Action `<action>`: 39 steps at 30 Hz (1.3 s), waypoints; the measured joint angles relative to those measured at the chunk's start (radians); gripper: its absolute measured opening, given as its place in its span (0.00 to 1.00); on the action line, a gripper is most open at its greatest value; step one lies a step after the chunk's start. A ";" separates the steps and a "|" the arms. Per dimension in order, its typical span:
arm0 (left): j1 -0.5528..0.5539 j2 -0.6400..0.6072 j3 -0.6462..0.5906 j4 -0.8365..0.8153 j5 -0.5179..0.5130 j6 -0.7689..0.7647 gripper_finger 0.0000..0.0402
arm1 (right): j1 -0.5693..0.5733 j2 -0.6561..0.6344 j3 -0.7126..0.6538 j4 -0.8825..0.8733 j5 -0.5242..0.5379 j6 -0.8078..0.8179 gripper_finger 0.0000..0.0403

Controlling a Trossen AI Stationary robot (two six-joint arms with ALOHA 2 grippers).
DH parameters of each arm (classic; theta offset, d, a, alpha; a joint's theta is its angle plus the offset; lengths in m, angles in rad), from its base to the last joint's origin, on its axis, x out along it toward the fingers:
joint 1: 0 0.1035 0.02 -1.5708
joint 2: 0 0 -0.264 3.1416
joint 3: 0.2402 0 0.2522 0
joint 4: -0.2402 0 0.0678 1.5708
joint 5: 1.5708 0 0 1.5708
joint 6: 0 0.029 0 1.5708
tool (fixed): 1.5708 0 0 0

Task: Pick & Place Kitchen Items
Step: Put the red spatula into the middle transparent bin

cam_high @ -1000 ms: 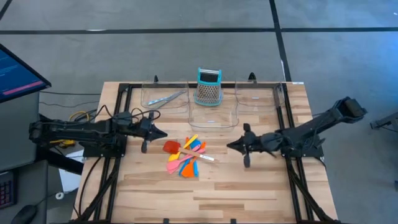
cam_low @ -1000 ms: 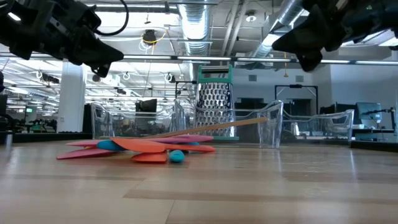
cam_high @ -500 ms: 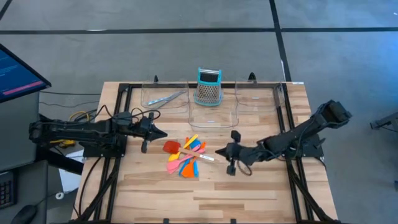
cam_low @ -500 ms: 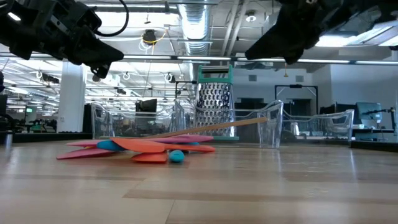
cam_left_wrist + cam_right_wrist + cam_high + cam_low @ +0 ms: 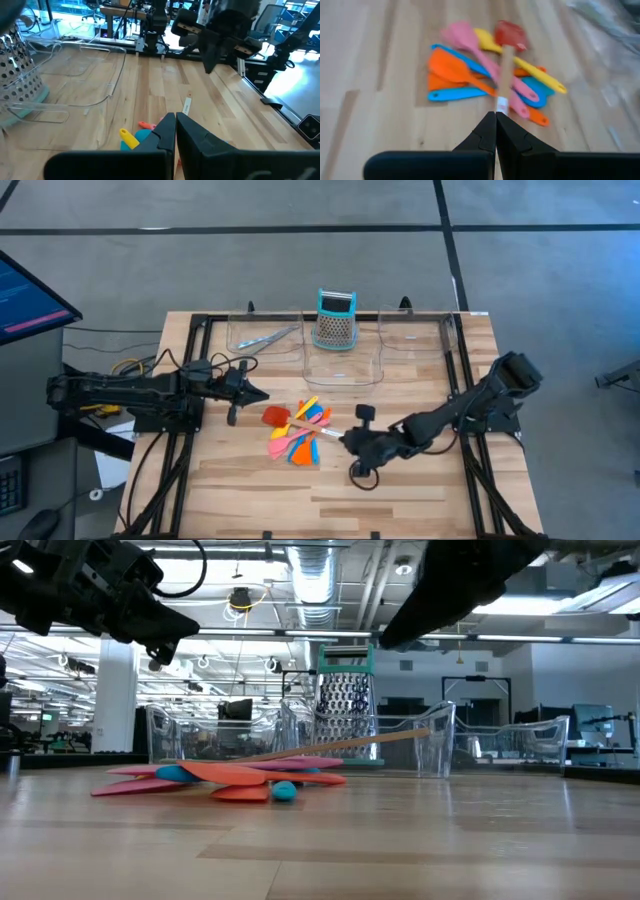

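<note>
A pile of kitchen items [image 5: 297,432], slim plastic spoons and spatulas in orange, blue, pink and yellow, lies flat on the wood at mid table. A wooden-handled one with a red head [image 5: 509,33] rests across the pile [image 5: 485,75]. Silvery tongs [image 5: 266,338] lie in the far left clear tray. My right gripper [image 5: 344,439] hovers shut just right of the pile, slanting down at it [image 5: 496,116]. My left gripper [image 5: 264,396] waits shut above the table, left of the pile [image 5: 175,120].
A teal-topped metal grater [image 5: 336,320] stands at the far edge between clear plastic trays [image 5: 345,368] [image 5: 415,335]. Black frame rails [image 5: 190,370] run along both sides of the table. Bare wood lies toward the near edge [image 5: 330,495].
My right gripper has travelled toward the table's left and a little toward its near edge, closing on the pile, and has tipped its fingers further downward while rolling. It stays shut. The pile has not moved.
</note>
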 joint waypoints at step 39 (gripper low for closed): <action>0.000 0.000 0.000 -0.002 0.000 0.000 0.01 | -0.185 0.280 0.403 -0.428 -0.337 0.119 0.34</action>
